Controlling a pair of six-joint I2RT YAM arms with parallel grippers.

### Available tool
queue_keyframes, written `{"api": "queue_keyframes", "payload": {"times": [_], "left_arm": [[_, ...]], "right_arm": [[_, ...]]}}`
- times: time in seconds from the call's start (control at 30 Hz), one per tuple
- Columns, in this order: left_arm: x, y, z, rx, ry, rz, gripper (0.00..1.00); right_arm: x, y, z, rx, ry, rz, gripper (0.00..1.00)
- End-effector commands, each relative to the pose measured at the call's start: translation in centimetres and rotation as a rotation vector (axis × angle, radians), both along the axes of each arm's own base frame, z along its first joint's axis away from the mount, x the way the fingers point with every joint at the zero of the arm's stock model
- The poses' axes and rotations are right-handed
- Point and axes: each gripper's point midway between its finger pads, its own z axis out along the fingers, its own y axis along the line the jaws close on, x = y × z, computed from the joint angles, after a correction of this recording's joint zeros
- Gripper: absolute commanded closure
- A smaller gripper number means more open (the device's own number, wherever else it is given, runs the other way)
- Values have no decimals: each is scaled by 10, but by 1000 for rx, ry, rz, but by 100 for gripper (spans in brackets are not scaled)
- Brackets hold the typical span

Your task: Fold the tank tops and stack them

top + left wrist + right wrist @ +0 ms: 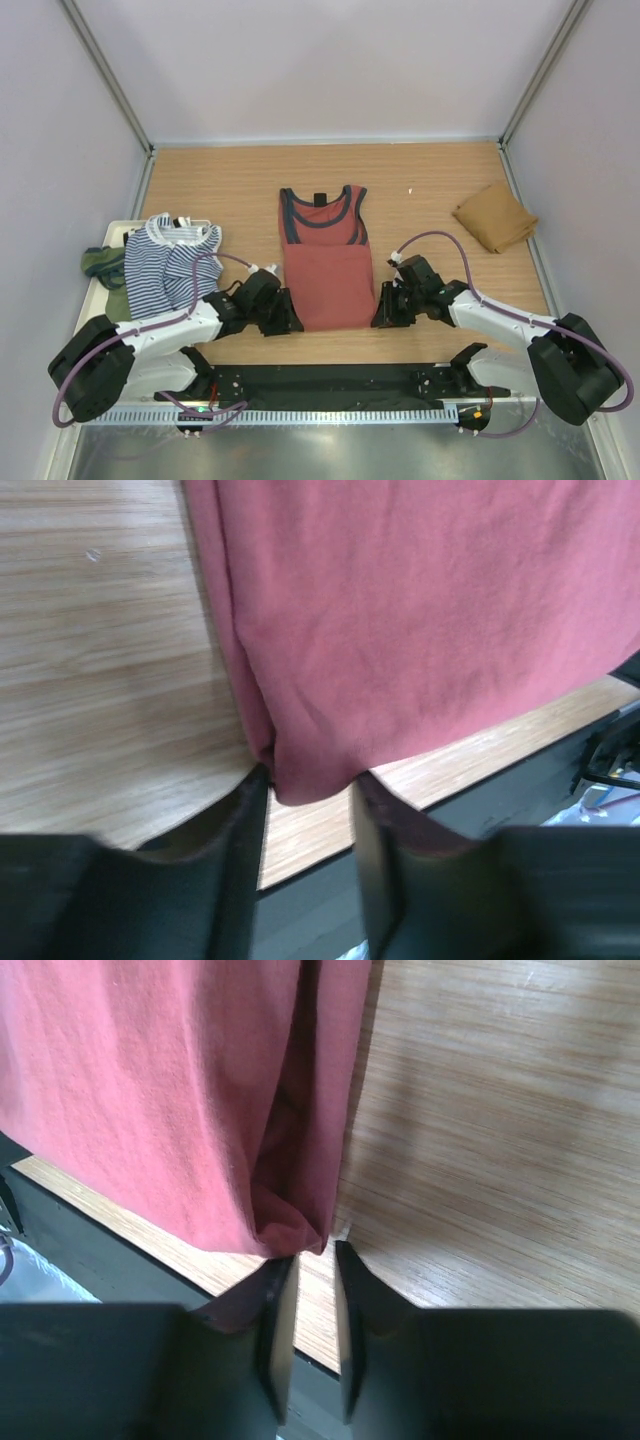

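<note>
The rust-red tank top (328, 270) with navy trim lies flat in the middle of the table, neck away from me and bottom hem folded up toward it. My left gripper (287, 322) is at its near left corner; in the left wrist view the jaws (310, 785) stand apart with the bunched corner (305, 780) between the tips. My right gripper (382, 316) is at the near right corner; in the right wrist view (315, 1252) the jaws are a little apart at the crumpled corner (285, 1232). The striped top (170, 262) and the olive top (101, 264) lie at the left. The folded tan top (494, 217) lies at the far right.
The striped and olive tops rest on a white tray (112, 232) at the table's left edge. The table's near edge and a black strip (330, 380) run just behind both grippers. Walls enclose the back and both sides.
</note>
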Motion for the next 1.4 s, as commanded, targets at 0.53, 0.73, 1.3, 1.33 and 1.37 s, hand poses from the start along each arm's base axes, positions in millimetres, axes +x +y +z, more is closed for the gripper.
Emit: {"api": "queue_keyframes", "payload": {"times": [0.53,0.73,1.3,1.33,1.37], "left_arm": [[4,7,-2,32,-34,18,81],[1,10,-5,40,-22,13,100],[-15,11,6,-1,6,-26,80],[-14,11,9,-1,4,-27,69],[-14,13,9,6,0,-24,64]], "right_arm": [[15,17,7,45,-34,31,76],[6,10,6,36,-24,20,99],[0,19,40,129,-60,42,37],[3,20,42,127,-65,40,33],[6,21,43,122,-74,44,32]]}}
